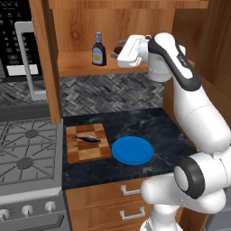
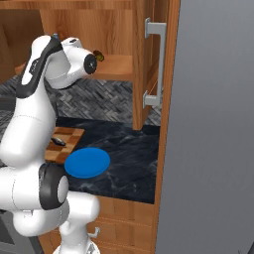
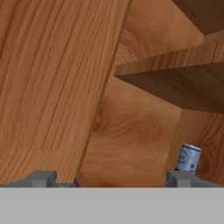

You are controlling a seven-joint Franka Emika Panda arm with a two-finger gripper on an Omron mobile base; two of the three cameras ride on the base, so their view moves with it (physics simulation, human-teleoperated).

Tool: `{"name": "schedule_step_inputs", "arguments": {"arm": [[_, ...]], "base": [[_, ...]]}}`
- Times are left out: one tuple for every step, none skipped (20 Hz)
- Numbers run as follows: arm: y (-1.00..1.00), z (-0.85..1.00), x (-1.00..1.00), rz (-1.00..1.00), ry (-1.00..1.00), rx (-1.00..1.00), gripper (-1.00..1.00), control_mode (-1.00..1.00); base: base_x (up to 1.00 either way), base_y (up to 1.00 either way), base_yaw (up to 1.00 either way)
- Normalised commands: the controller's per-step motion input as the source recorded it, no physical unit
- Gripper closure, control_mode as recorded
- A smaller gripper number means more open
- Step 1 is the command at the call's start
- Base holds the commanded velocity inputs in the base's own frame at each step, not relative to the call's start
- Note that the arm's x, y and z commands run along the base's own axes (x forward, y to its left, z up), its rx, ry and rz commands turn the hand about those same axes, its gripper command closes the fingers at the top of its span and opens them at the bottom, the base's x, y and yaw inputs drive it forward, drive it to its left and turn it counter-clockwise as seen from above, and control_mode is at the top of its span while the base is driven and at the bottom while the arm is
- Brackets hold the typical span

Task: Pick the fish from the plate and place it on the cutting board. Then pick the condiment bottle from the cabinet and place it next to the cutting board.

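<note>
The fish [image 1: 86, 138] already lies on the cutting board [image 1: 88, 144]. The condiment bottle [image 1: 99, 49] stands upright on the cabinet [image 1: 76, 63] shelf, just beside the claw [image 1: 118, 50], probably slightly off its centreline. The claw's jaws gape fully, holding nothing.

The dark counter [image 1: 153, 122] bears the cutting board [image 1: 88, 151] and plate [image 1: 132, 150]; the cabinet [image 1: 74, 63] shelf holds the condiment bottle [image 1: 99, 50].

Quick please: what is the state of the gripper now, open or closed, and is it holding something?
Gripper: open, holding nothing, up at the cabinet shelf near the condiment bottle.
</note>
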Motion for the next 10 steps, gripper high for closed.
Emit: {"name": "schedule_step_inputs", "arguments": {"arm": [[0.0,0.0,0.21,0.0,0.0,0.0,-1.0,-1.0],[0.0,0.0,0.2,0.0,0.0,0.0,-1.0,-1.0],[0.0,0.0,0.2,0.0,0.0,0.0,-1.0,-1.0],[0.0,0.0,0.19,0.0,0.0,0.0,-1.0,-1.0],[0.0,0.0,0.18,0.0,0.0,0.0,-1.0,-1.0],[0.0,0.0,0.17,0.0,0.0,0.01,-1.0,-1.0],[0.0,0.0,0.16,0.0,0.0,0.01,-1.0,-1.0],[0.0,0.0,0.14,0.0,0.0,0.02,-1.0,-1.0],[0.01,0.0,0.12,0.0,0.0,0.02,-1.0,-1.0],[0.03,0.0,0.11,0.0,0.0,0.02,-1.0,-1.0]], "base": [[0.0,0.0,0.0],[0.0,0.0,0.0],[0.0,0.0,0.0],[0.0,0.0,0.0],[0.0,0.0,0.0],[0.0,0.0,0.0],[0.0,0.0,0.0],[0.0,0.0,0.0],[0.0,0.0,0.0],[0.0,0.0,0.0]]}}
